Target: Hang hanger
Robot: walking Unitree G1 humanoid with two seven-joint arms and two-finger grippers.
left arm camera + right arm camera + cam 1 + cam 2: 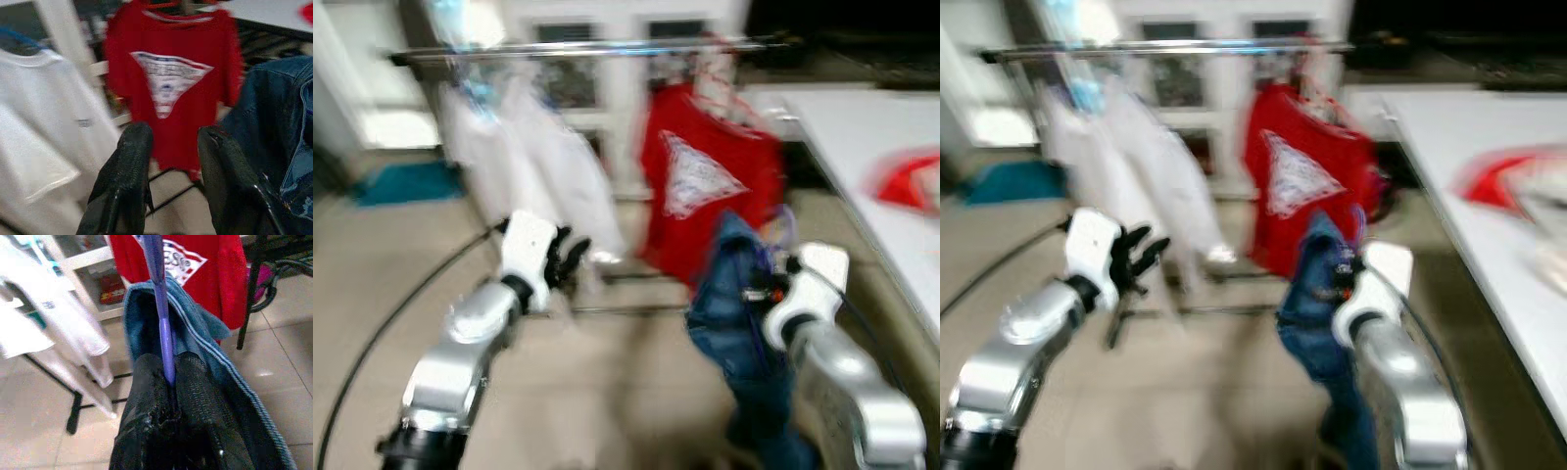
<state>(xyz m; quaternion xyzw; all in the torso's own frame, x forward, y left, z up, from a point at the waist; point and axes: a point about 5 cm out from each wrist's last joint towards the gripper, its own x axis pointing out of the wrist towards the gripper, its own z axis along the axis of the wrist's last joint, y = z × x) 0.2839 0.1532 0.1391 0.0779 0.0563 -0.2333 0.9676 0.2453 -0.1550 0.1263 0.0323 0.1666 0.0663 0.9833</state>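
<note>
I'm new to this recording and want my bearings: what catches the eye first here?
First, the red T-shirt with a white triangle print, hanging from the clothes rail beside white shirts. Next, the right gripper, jaws shut on a purple hanger carrying a blue denim garment, held up below the red shirt. The left gripper, jaws open, is raised toward the rail.

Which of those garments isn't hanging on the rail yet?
The blue denim garment: the right pincer holds it by its purple hanger, while the red shirt and white shirts hang.
</note>
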